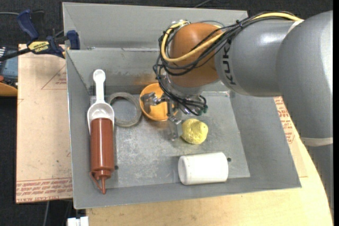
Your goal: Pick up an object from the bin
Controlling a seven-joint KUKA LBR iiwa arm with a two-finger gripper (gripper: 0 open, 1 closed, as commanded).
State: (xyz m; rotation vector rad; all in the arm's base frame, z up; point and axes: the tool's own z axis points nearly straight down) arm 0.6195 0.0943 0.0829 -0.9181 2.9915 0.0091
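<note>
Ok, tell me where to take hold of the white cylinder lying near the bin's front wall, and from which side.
Probably best to grip the white cylinder across its middle, coming straight down and closing on its two long sides. It lies on its side, lengthways across the bin, with bare floor along its far side only; the yellow lump sits apart from it.

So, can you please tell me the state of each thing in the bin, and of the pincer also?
Brown bottle: lying on its side, nozzle toward the near wall.
White scoop: lying flat, bowl end against the bottle's base.
Grey ring: lying flat.
Orange cup: partly under the arm; tilt unclear.
Yellow lump: resting on the floor.
White cylinder: lying on its side.
Pincer: low, between cup and lump; open or shut unclear.
</note>
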